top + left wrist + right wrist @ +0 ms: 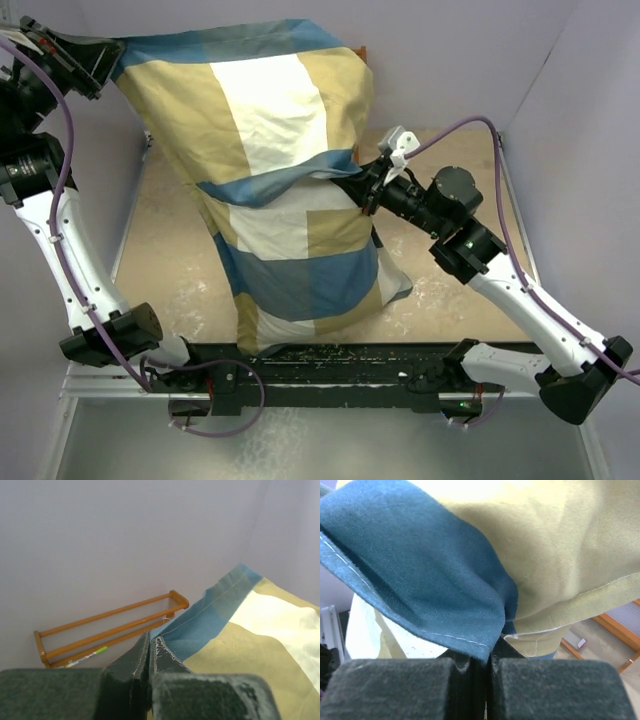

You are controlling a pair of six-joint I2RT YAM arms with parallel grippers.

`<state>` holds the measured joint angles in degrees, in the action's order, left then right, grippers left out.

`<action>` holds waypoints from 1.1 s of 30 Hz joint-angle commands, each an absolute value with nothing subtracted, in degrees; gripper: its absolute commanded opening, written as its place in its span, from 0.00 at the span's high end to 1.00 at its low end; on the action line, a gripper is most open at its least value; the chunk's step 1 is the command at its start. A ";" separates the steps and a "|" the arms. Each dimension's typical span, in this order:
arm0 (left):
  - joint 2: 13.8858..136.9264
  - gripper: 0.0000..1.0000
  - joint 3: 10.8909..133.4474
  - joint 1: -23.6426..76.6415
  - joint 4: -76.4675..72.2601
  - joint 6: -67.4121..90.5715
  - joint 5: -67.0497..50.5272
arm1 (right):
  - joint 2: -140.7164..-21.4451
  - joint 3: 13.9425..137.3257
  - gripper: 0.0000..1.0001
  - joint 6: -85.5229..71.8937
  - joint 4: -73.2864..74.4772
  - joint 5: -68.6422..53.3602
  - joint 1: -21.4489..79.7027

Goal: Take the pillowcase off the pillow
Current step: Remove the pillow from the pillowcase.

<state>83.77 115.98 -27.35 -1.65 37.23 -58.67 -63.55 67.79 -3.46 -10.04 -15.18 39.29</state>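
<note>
Our left end effector [108, 52] is clamping the pillowcase's [270, 150] blue corner. Our right end effector [366, 186] is pinching its side (both closed).

The hanging pillowcase [270, 190] blocks the middle. There is room to reach over the table [165, 250] on both sides.

A pale tan counter [170, 250] is lying speckled with white scuffs, and plain lavender-white walls [450, 50] are closing it in on three sides. An orange wooden rack [110, 625] is resting at the foot of one wall, with a slim white stick [87, 656] with a green end lying just beside its lower rail.
</note>
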 commanded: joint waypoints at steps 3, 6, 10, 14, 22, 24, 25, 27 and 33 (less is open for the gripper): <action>85.98 1.00 116.76 -26.70 2.57 26.98 -35.34 | -58.13 68.96 1.00 -5.36 -14.54 -33.40 39.43; 88.58 1.00 117.62 -24.32 8.18 19.85 -25.26 | -54.59 65.56 1.00 -11.52 -21.93 -42.48 39.39; 89.84 1.00 114.42 -20.23 11.91 9.97 -15.97 | -51.28 63.32 1.00 -16.25 -28.20 -46.44 39.38; 88.73 1.00 107.36 -17.20 12.24 5.55 -15.78 | -49.30 60.57 1.00 -19.27 -32.66 -46.53 39.38; 82.01 0.01 101.32 -14.39 13.51 -0.95 -39.67 | -52.48 63.27 1.00 -15.28 -22.62 -26.80 39.43; 78.62 0.00 101.81 -14.37 13.50 -4.40 -44.28 | -54.89 66.73 1.00 -12.73 -17.95 -20.84 39.29; 77.36 0.01 103.02 -14.36 14.48 -5.88 -46.73 | -56.26 68.27 1.00 -11.95 -16.28 -18.79 39.30; 74.72 0.01 104.89 -14.34 15.17 -6.76 -51.33 | -58.73 70.42 1.00 -10.83 -15.10 -15.86 39.30; 68.49 0.00 104.88 -14.41 9.94 -4.03 -52.68 | -64.41 75.85 1.00 -9.46 -12.09 -10.77 39.36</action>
<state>73.34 102.74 -14.39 16.16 -2.90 -47.37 -63.70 69.47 -11.51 -8.73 -17.23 39.20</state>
